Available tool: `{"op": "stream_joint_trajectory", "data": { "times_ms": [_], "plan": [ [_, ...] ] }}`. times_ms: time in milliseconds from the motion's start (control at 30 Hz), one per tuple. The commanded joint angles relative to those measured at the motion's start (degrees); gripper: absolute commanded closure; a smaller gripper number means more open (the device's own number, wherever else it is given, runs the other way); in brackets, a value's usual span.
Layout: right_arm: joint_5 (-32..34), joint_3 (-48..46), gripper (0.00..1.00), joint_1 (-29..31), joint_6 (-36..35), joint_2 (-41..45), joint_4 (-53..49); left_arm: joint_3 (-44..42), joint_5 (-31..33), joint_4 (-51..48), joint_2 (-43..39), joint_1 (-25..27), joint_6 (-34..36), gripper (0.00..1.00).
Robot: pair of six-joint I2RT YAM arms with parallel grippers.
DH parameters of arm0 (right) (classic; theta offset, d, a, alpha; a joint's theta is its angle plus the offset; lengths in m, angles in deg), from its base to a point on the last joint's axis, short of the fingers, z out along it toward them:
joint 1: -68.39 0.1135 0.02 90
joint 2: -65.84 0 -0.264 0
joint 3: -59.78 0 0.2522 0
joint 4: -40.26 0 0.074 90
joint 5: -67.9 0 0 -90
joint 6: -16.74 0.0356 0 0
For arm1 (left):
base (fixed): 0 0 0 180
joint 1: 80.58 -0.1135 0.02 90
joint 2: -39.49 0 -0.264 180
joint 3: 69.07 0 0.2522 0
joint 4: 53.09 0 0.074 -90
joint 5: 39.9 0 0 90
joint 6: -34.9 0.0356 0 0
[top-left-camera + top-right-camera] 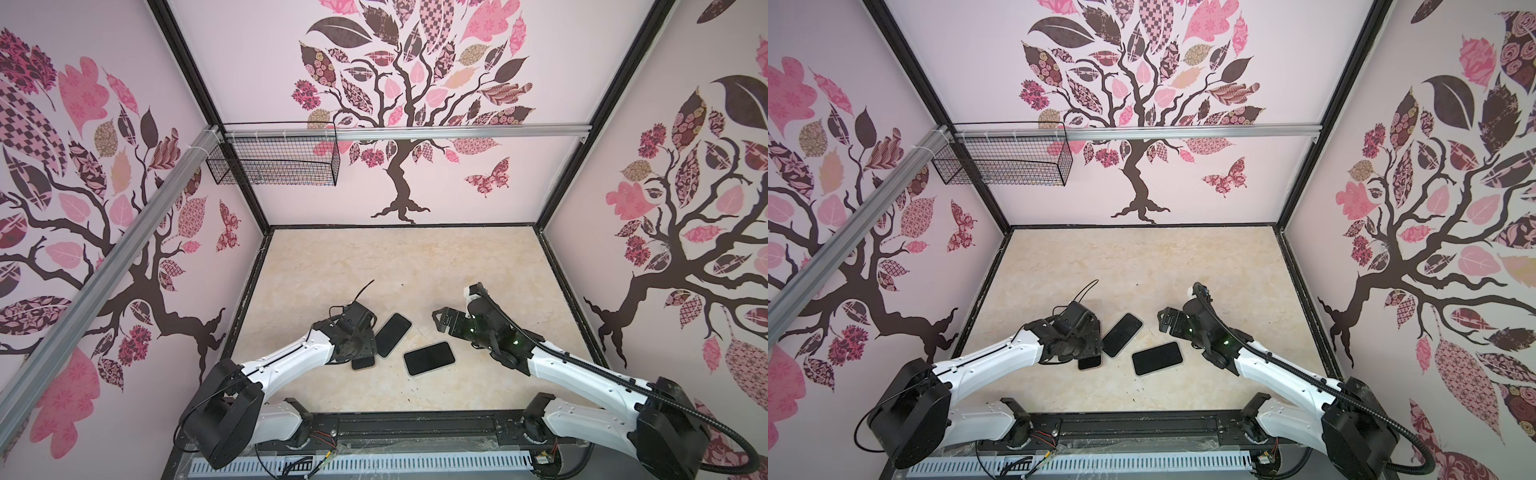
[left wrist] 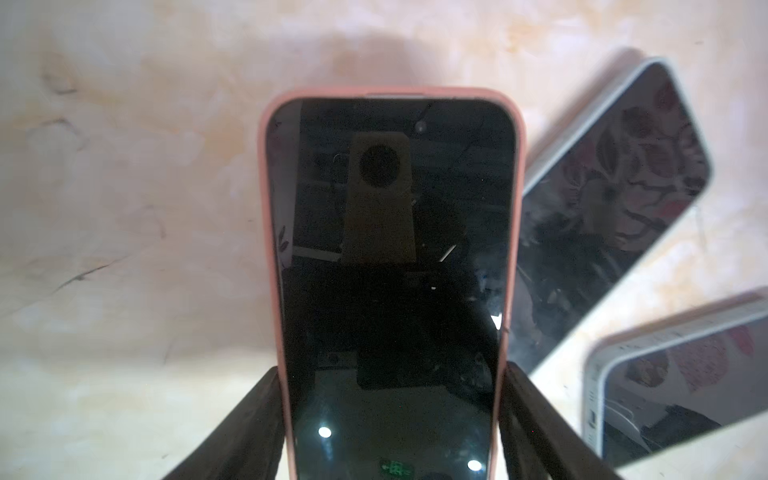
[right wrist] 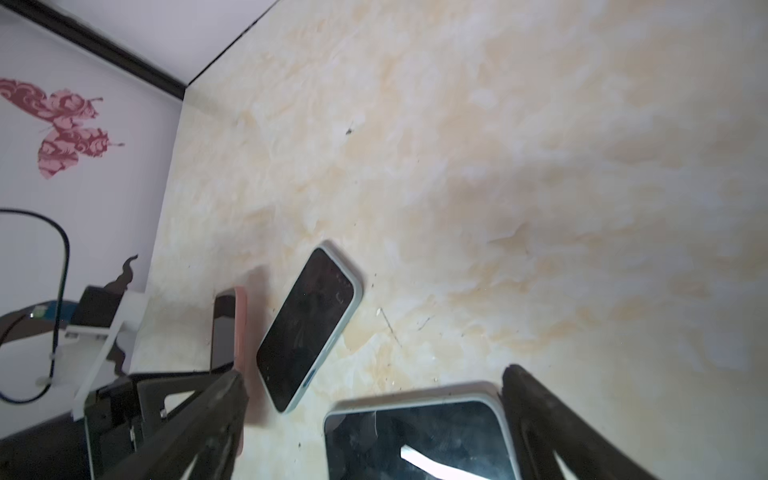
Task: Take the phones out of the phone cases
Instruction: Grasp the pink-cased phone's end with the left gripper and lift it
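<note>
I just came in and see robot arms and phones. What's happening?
The robot is meant to take a phone out of its case. Its left hand grips the pink phone by both long sides, just above the table. The phone is still inside its case. The right hand is open and holds nothing, near two other phones lying screen-up.

In both top views the left gripper (image 1: 360, 351) hides most of the pink-cased phone (image 1: 363, 362); only one end shows, lower centre. The right wrist view's edge cuts off a white-cased phone (image 3: 415, 436).
</note>
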Motion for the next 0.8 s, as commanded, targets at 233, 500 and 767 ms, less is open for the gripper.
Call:
{"op": "stream_joint_trajectory", "data": {
  "times_ms": [233,500,767],
  "plan": [
    [-20.0,3.5,0.10,-0.1,7.1,-9.0,13.0,-1.7,-11.6,12.9,-6.4,0.8,5.0,0.35],
    [-24.9,8.1,0.23,-0.1,9.5,-14.3,12.0,0.4,-13.4,14.2,-5.8,3.9,8.4,0.35],
    [-27.1,10.6,0.29,-0.1,8.9,-18.1,9.7,2.5,-12.7,15.6,-4.5,8.3,9.9,0.36]
  ]
}}
